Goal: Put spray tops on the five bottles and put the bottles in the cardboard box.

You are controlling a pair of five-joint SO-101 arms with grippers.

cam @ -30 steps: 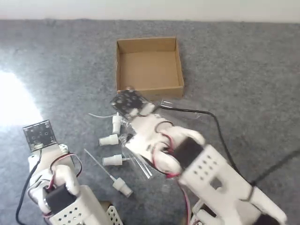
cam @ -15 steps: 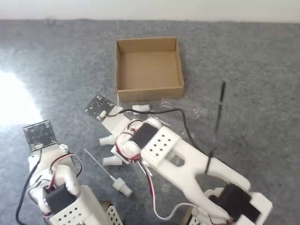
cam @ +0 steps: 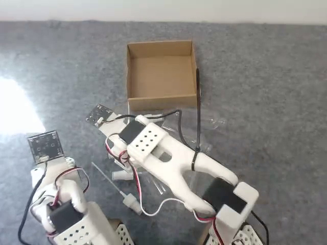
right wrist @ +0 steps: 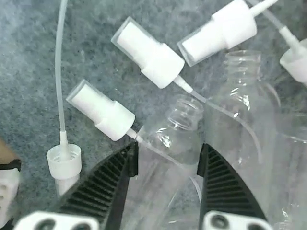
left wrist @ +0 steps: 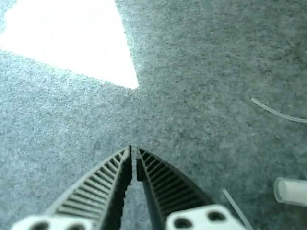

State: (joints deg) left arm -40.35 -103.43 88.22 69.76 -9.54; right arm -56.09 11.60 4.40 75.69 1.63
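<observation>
In the right wrist view my right gripper (right wrist: 168, 148) is open, its fingers (right wrist: 117, 179) standing on either side of a clear bottle (right wrist: 177, 124) that lies on the table with its neck open. Several white spray tops (right wrist: 149, 53) lie just beyond the bottle's mouth, one (right wrist: 103, 112) close to a fingertip. A second clear bottle (right wrist: 244, 96) lies alongside. From above, the right arm (cam: 153, 150) covers this pile just in front of the cardboard box (cam: 162, 74). My left gripper (left wrist: 134, 152) is shut over bare table.
One more spray top (cam: 122, 175) (cam: 134, 204) with a long tube lies on the grey table between the arms. A clear bottle (cam: 207, 121) lies beside the box's near right corner. A black cable (cam: 197, 109) runs across the box's right wall.
The right arm has swung left and stretched out low over the pile of bottles and tops, its cable moving over toward the box. The left arm has stayed still.
</observation>
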